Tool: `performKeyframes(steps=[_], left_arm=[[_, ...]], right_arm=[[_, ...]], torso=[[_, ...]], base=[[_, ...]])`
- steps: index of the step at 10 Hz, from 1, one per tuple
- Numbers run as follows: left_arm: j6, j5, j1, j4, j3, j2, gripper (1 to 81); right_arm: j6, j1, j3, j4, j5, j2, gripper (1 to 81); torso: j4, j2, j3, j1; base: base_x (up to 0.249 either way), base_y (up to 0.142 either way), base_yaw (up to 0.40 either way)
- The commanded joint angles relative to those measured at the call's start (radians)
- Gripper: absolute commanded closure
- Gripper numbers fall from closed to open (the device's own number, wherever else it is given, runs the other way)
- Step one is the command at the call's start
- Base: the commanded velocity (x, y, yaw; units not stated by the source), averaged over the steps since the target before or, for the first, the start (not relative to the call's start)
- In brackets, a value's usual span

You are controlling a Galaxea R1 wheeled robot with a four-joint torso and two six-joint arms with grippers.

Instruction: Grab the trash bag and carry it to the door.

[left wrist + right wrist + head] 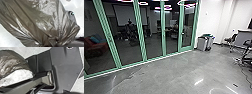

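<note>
The dark, shiny trash bag (pixel 37 23) is large in the left wrist view, its film drawn into tight folds. These folds meet at my left gripper (pixel 54 43), which is shut on the bag. Part of a rounded, wrinkled dark bag (pixel 11 62) also appears in the right wrist view, beside the robot's own plate and jointed bar. A green-framed glass door (pixel 187 27) stands at the far end of the glass wall in the head view.
Grey bins (pixel 202 43) stand by the white wall just right of the door. Chairs (pixel 231 41) and a cable on the floor are at the right. Behind the glass at the left is a red sofa (pixel 96 45). Grey floor (pixel 166 72) stretches ahead along the glass wall.
</note>
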Motion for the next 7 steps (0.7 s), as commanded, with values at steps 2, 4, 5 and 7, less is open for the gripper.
performKeyframes(steps=[2,4,5,7], left_arm=[[0.008,0.056,-0.056,0.000,0.002,-0.009,81.1],[0.008,0.056,-0.056,-0.001,0.003,-0.009,81.1],[0.010,0.056,-0.056,0.000,0.003,-0.009,81.1],[0.010,0.056,-0.056,0.000,0.003,-0.009,81.1]], right_arm=[[-0.001,0.043,0.009,-0.006,-0.058,-0.010,1.0],[-0.001,0.043,0.009,-0.008,-0.058,-0.010,1.0],[-0.001,0.043,0.009,-0.006,-0.058,-0.010,1.0],[0.001,0.043,0.009,-0.006,-0.058,-0.010,1.0]], torso=[[0.000,0.000,0.000,0.000],[0.000,0.000,0.000,0.000],[0.000,0.000,0.000,0.000],[0.000,0.000,0.000,0.000]], base=[[0.144,0.000,0.000],[0.144,0.000,0.000],[0.144,-0.065,0.000],[0.144,-0.065,0.000]])
